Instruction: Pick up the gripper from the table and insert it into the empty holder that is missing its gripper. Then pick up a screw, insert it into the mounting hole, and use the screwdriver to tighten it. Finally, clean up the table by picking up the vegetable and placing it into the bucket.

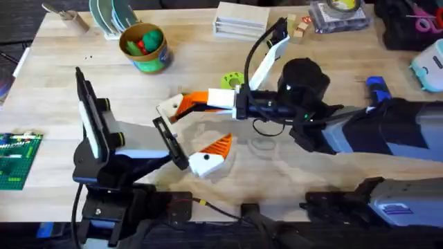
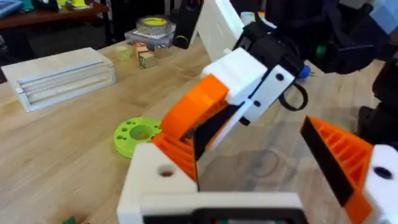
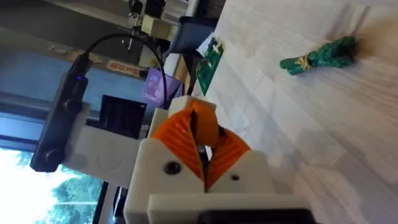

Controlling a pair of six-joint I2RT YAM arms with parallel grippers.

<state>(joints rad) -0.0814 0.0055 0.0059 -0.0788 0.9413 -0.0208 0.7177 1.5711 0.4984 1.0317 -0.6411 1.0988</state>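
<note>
My right gripper (image 1: 188, 104) reaches left across the table and is shut on the small orange gripper (image 3: 203, 127). It holds that piece (image 2: 177, 148) against the white holder (image 2: 152, 183), which is one finger of my left gripper (image 1: 194, 128). The left gripper is open, and its other finger carries an orange tip (image 1: 220, 144). The holder's screw hole (image 2: 165, 172) faces up. The green vegetable (image 3: 320, 56) lies on the wood beyond the right gripper. The bucket (image 1: 145, 47) stands at the back left with toys inside. A blue screwdriver (image 1: 376, 88) shows behind the right arm.
A bright green ring disc (image 1: 232, 81) lies just behind the two grippers. A stack of white plates (image 1: 239, 19) and a tape roll (image 2: 153, 26) sit at the back. A green circuit board (image 1: 17, 159) rests at the left edge.
</note>
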